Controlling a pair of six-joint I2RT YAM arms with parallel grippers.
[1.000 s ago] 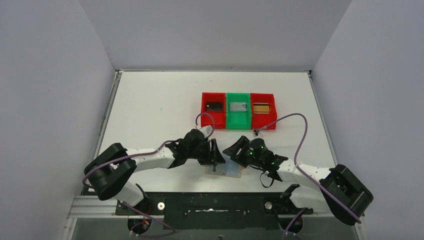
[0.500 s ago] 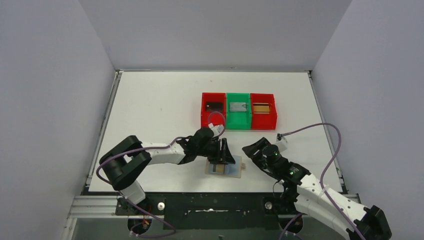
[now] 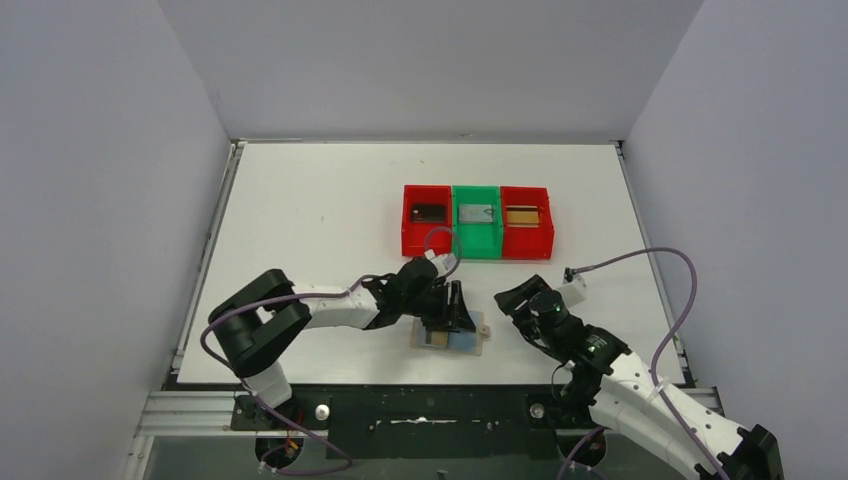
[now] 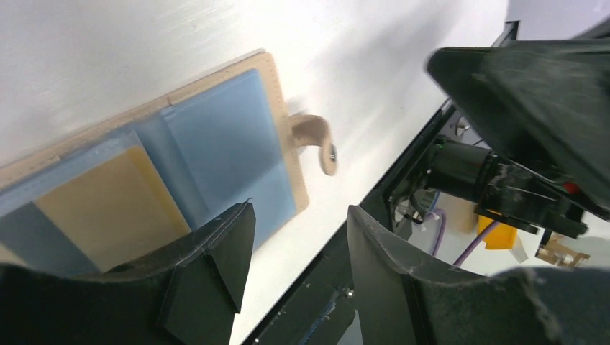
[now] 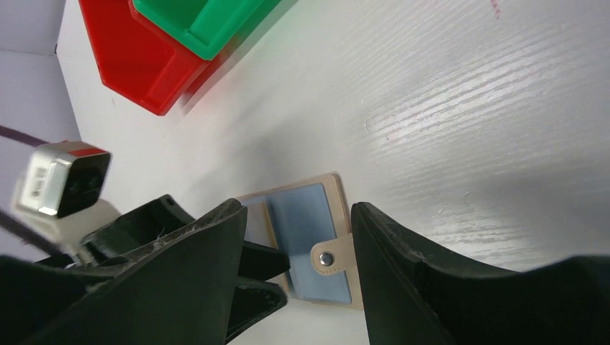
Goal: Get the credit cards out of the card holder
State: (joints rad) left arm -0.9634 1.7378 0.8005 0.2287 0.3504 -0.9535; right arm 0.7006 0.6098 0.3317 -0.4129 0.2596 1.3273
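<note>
The card holder (image 3: 462, 340) lies open and flat by the table's front edge, with pale blue panels (image 4: 223, 144) and its closure tab (image 4: 315, 138) sticking out to the right. A tan credit card (image 4: 108, 212) sits in its left pocket. My left gripper (image 3: 455, 312) hovers open over the holder's right half; in its wrist view the left gripper (image 4: 298, 230) has nothing between its fingers. My right gripper (image 3: 512, 300) is open and apart from the holder, to its right. In the right wrist view the holder (image 5: 309, 215) and tab (image 5: 331, 257) show between the right gripper's fingers (image 5: 216, 244).
Three joined trays stand mid-table: a red tray (image 3: 425, 243) with a dark card (image 3: 429, 212), a green tray (image 3: 476, 246) with a grey card (image 3: 477, 213), and a red tray (image 3: 527, 247) with a gold card (image 3: 524, 214). The table's front edge (image 4: 345, 215) is close beside the holder.
My right gripper has drawn back to the right, away from the holder. My left gripper has shifted right over the holder, and the tan card now shows in the left pocket.
</note>
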